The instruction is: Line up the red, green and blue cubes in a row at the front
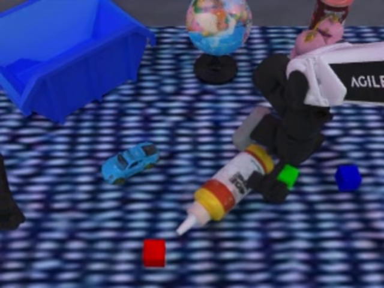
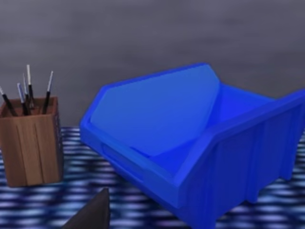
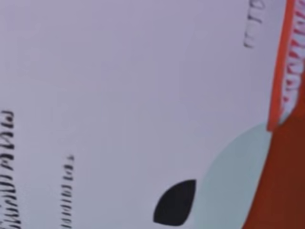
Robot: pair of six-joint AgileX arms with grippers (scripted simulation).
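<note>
The green cube (image 1: 289, 174) sits at the right of the middle, next to a lying bottle (image 1: 231, 185). My right gripper (image 1: 283, 179) is lowered right at it, its dark body covering part of the cube. The blue cube (image 1: 348, 177) rests alone further right. Near the front edge, left of centre, lies the red cube (image 1: 153, 252). The right wrist view is filled by the bottle's white and red label (image 3: 143, 95). My left gripper (image 1: 7, 210) stays parked at the left edge, open, one dark finger (image 2: 97, 212) showing in the left wrist view.
A large blue bin (image 1: 66, 51) occupies the back left, also as bin (image 2: 200, 138) beside a wooden brush holder (image 2: 31, 140). A light-blue toy car (image 1: 130, 162) lies left of the bottle. A globe (image 1: 218, 30) and a pink figure (image 1: 321, 33) stand at the back.
</note>
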